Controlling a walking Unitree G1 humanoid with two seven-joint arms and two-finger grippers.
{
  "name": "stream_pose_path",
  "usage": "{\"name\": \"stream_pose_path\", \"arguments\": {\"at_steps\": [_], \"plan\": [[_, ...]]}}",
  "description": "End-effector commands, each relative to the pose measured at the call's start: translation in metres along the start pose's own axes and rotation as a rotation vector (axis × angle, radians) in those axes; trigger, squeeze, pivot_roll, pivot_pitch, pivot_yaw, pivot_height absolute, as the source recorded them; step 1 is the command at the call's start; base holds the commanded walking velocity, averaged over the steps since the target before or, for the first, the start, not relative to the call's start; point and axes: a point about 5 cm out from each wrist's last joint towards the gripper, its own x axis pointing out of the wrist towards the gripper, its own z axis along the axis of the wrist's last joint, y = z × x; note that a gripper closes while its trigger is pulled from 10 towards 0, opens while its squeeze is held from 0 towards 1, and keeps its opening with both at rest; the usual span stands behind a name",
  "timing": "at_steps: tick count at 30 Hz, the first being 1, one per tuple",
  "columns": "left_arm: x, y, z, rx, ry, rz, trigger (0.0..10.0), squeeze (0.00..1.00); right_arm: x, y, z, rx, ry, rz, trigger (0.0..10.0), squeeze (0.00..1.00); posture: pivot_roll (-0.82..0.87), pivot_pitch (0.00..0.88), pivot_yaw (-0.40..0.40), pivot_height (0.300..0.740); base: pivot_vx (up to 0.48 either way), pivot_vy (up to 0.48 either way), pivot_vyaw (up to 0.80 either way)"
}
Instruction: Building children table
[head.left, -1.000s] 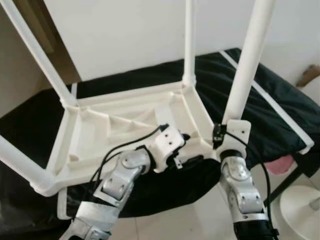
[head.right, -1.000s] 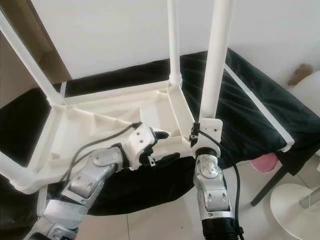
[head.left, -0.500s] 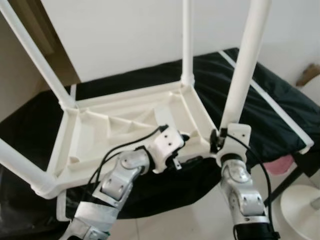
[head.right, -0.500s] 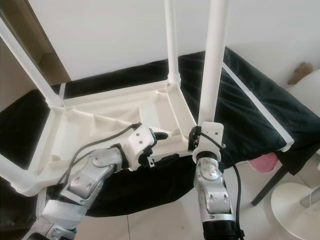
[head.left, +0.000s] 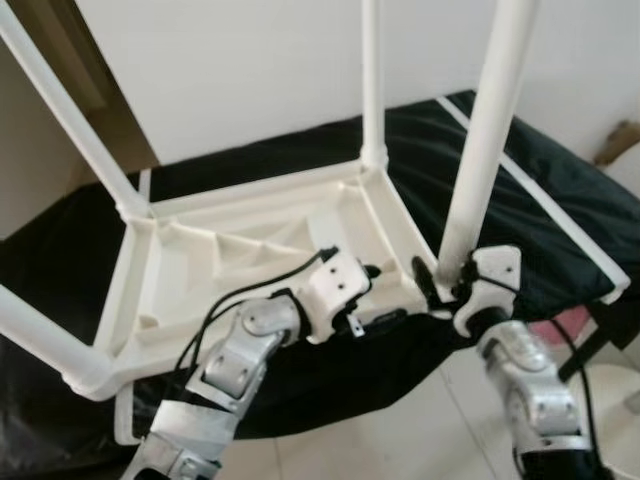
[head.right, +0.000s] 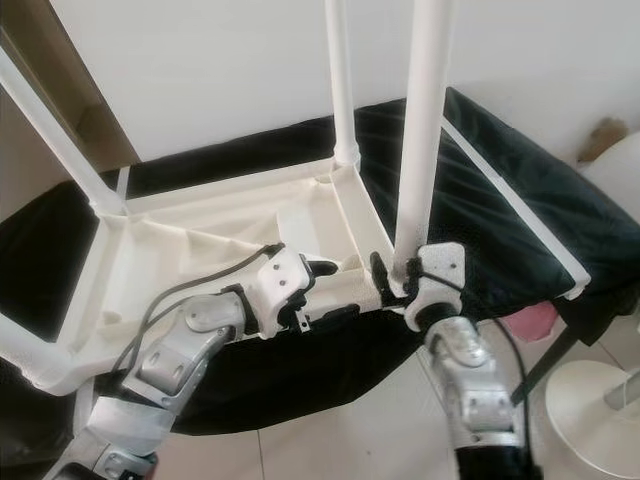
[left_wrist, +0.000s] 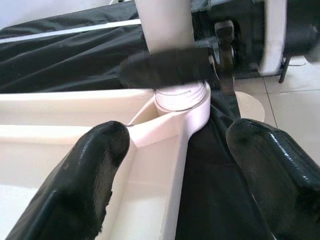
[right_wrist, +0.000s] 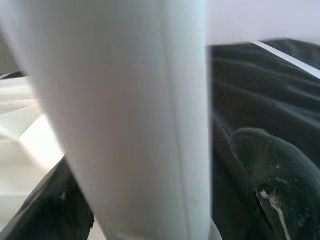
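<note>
A white plastic children's table (head.left: 200, 215) lies upside down on a black cloth (head.left: 545, 195), with three legs standing up from its corners. At the near right corner a fourth white leg (head.left: 488, 130) stands upright, its base at the corner socket (left_wrist: 180, 97). My right gripper (head.left: 447, 283) is open around this leg just above its base, and the right wrist view has the leg (right_wrist: 125, 115) between both black fingers (right_wrist: 272, 170). My left gripper (left_wrist: 180, 170) is open and straddles the table's front rim beside that corner.
The cloth-covered surface ends near my arms, with tiled floor (head.right: 330, 440) below. A white round base (head.right: 590, 400) and a pink object (head.right: 535, 320) sit at the lower right. A white wall (head.left: 250, 70) rises behind the table.
My right wrist has turned and the forearm has swung to the right, the gripper open around the leg. The leg's base has stayed at the corner. The left arm has stayed put.
</note>
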Motion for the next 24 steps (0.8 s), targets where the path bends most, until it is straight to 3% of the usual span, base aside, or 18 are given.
{"name": "stream_pose_path", "arguments": {"at_steps": [1, 9, 10, 12, 13, 24], "plan": [[0.001, 0.002, -0.001, 0.01, 0.008, -0.006, 10.0, 0.0, 0.008, 0.004, 0.003, -0.014, -0.012, 0.125, 10.0, 0.0, -0.13, 0.0, 0.151, 0.74, 0.0, 0.0, 0.0], [0.004, 0.002, -0.001, 0.017, 0.005, -0.003, 10.0, 0.0, 0.017, -0.002, -0.001, -0.1, 0.035, 0.279, 10.0, 0.0, -0.12, 0.0, 0.138, 0.74, 0.0, 0.0, 0.0], [0.004, 0.002, 0.0, 0.015, 0.003, 0.001, 10.0, 0.0, 0.017, -0.002, -0.002, -0.097, 0.039, 0.28, 4.5, 0.0, -0.12, 0.0, 0.138, 0.74, 0.0, 0.0, 0.0], [0.004, 0.002, 0.0, 0.014, 0.001, 0.003, 10.0, 0.0, 0.016, -0.003, -0.003, -0.094, 0.041, 0.285, 4.5, 0.0, -0.12, 0.0, 0.138, 0.74, 0.0, 0.0, 0.0], [0.004, 0.002, 0.0, 0.013, 0.001, 0.007, 10.0, 0.0, 0.015, -0.005, -0.005, -0.095, 0.054, 0.29, 0.3, 0.0, -0.12, 0.0, 0.135, 0.74, 0.0, 0.0, 0.0], [0.007, 0.001, -0.005, 0.027, 0.016, 0.03, 10.0, 0.0, 0.002, -0.014, -0.018, -0.044, 0.105, 0.287, 0.0, 0.0, -0.13, 0.0, 0.119, 0.74, 0.0, 0.0, 0.0]]}}
